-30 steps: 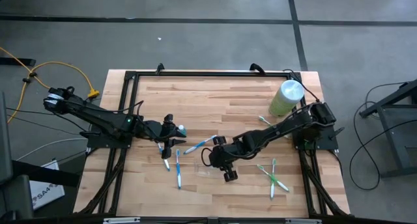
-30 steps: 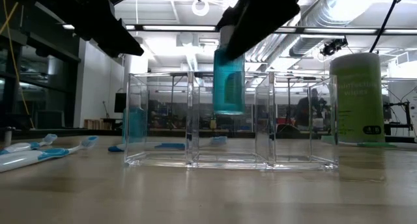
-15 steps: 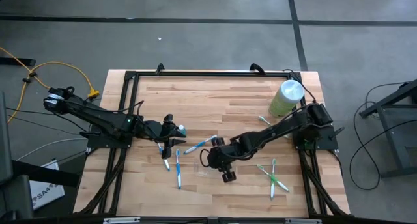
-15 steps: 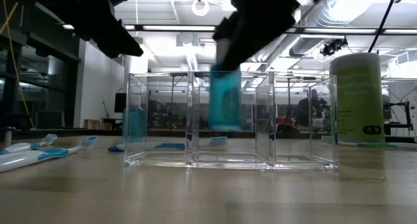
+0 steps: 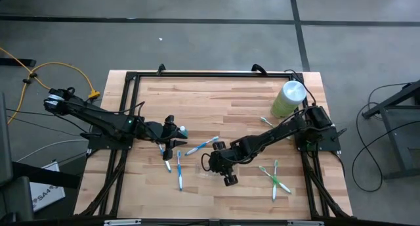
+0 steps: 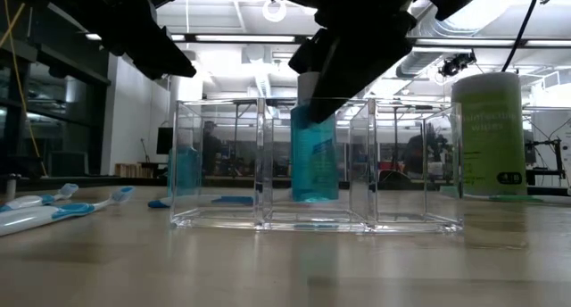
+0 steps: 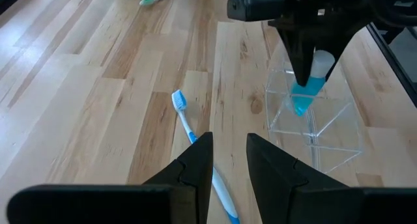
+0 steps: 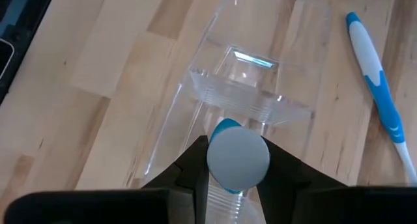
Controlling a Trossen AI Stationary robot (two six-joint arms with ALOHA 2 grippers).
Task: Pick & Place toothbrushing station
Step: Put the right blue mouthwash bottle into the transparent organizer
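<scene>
The clear three-compartment tray (image 6: 406, 219) stands on the wooden table and also shows in the left wrist view (image 7: 339, 129) and the right wrist view (image 8: 251, 103). My right gripper (image 5: 220, 161) is above its middle compartment, shut on a teal bottle with a white cap (image 6: 314, 160), whose lower part is inside that compartment. My left gripper (image 5: 172, 135) hovers to the tray's left, slightly open and empty, over a blue toothbrush (image 7: 192, 136). Another teal container (image 5: 182, 129) stands just beside it. My right gripper pinches the teal bottle at its top, just below the white cap (image 8: 238, 155), between its two fingers (image 8: 195, 168). The fingers come from above, pointing down. The bottle hangs nearly upright inside the tray's middle compartment; whether its bottom rests on the tray floor I cannot tell.
A tall pale-green wipes cylinder (image 5: 289, 98) stands at the far right. Blue toothbrushes (image 5: 201, 146) (image 5: 180, 173) lie left of the tray, and green ones (image 5: 275, 177) lie to its right. A black frame (image 5: 210, 73) runs along the table's edges.
My right gripper has gone down, lowering the teal bottle a little deeper into the middle compartment. The bottle has stayed nearly upright. The tray has not shifted.
</scene>
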